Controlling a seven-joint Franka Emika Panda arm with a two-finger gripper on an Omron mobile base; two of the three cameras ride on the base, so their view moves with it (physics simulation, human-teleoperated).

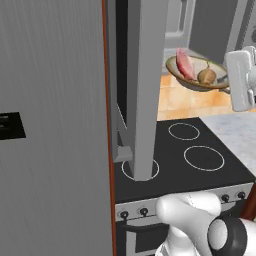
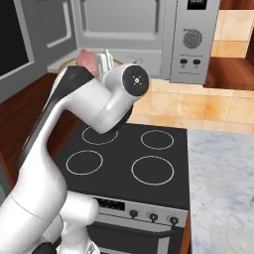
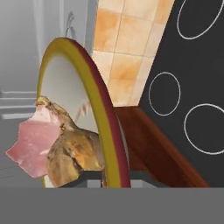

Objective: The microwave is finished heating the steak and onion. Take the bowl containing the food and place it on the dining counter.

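Note:
The tan bowl (image 1: 196, 81) with its olive-brown rim hangs tilted in the air above the back of the stove, in front of the open grey microwave (image 2: 196, 39). The pink steak (image 1: 184, 63) and the golden-brown onion (image 1: 207, 76) lie inside it. My gripper (image 1: 223, 79) is shut on the bowl's right rim. In the hand view the bowl rim (image 3: 101, 118) stands edge-on, with the steak (image 3: 30, 141) and onion (image 3: 74, 154) against it. In the right base view my arm hides most of the bowl; the steak (image 2: 87, 59) peeks out.
The black stovetop (image 1: 200, 157) lies below. A veined marble counter (image 2: 223, 173) runs to its right; I cannot tell if it is the dining counter. The microwave's open door (image 1: 145, 90) and a tall brushed-steel fridge (image 1: 50, 125) stand at the left.

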